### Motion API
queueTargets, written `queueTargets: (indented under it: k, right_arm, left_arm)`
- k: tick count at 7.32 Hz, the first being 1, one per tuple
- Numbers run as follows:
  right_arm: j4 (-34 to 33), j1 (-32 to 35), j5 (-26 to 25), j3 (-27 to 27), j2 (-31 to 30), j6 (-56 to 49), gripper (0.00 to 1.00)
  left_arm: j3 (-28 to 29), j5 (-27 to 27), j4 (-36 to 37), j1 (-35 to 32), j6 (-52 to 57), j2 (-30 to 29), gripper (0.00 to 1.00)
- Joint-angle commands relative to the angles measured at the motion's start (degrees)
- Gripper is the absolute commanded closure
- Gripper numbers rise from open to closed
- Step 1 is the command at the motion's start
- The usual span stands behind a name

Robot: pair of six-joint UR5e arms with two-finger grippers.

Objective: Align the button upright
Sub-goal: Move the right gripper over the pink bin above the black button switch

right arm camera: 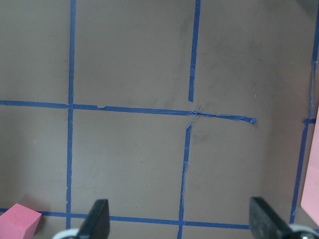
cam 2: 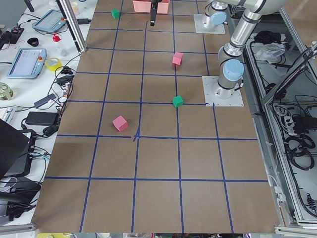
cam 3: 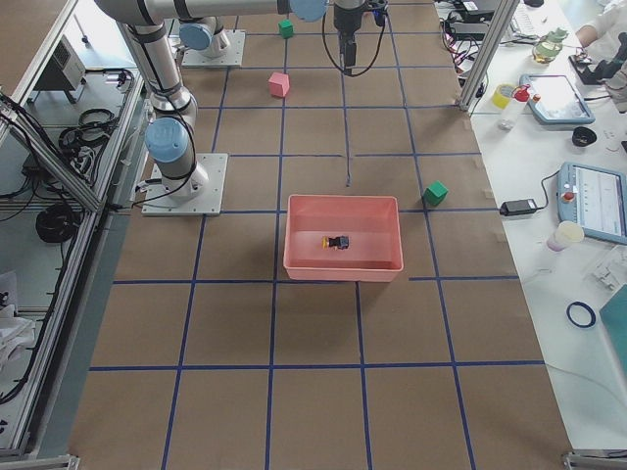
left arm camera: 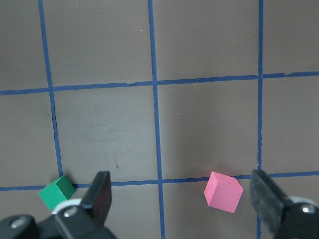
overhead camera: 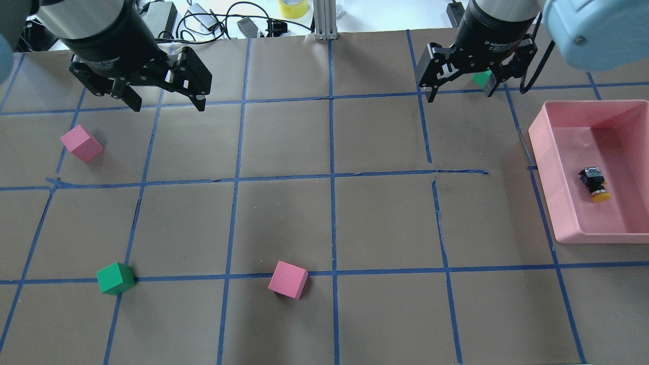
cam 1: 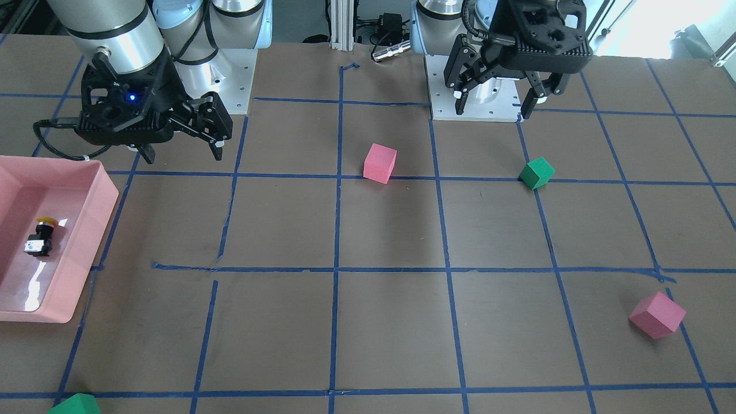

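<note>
The button point(overhead camera: 594, 183) has a yellow cap, black body and silvery base. It lies on its side inside the pink tray point(overhead camera: 542, 167) at the table's right side. It also shows in the front view point(cam 1: 40, 236) and in the right-side view point(cam 3: 336, 242). My right gripper point(overhead camera: 461, 94) is open and empty, held above the table, to the left of the tray and nearer to me than the button. My left gripper point(overhead camera: 169, 104) is open and empty over the far left of the table. Neither wrist view shows the button.
Foam cubes lie on the taped brown table: pink point(overhead camera: 81, 143), pink point(overhead camera: 288, 280), green point(overhead camera: 115, 278), and a green one point(overhead camera: 481, 78) behind the right gripper. The left wrist view shows a green cube point(left arm camera: 57, 192) and a pink cube point(left arm camera: 223, 191).
</note>
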Motion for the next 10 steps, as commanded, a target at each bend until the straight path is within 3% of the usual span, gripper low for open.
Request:
queueTargets:
  k: [1, 5, 9, 10]
  right_arm:
    - [-0.03, -0.2, -0.01, 0.1, 0.06, -0.44, 0.0]
    - [-0.91, -6.42, -0.01, -0.77, 0.32, -5.51, 0.0]
    - [-1.87, -20.74, 0.08, -0.87, 1.2, -8.09, 0.0]
    - [-4.74, -23.46, -2.96, 0.18, 2.68, -9.57, 0.0]
  left_arm:
    - [0.0, 0.0, 0.04, 0.09, 0.89, -0.03, 0.0]
    - [0.0, -0.09, 0.13, 0.18, 0.9, -0.03, 0.0]
    - [0.0, -0.09, 0.13, 0.18, 0.81, -0.03, 0.0]
    - [0.0, -0.09, 0.13, 0.18, 0.81, -0.03, 0.0]
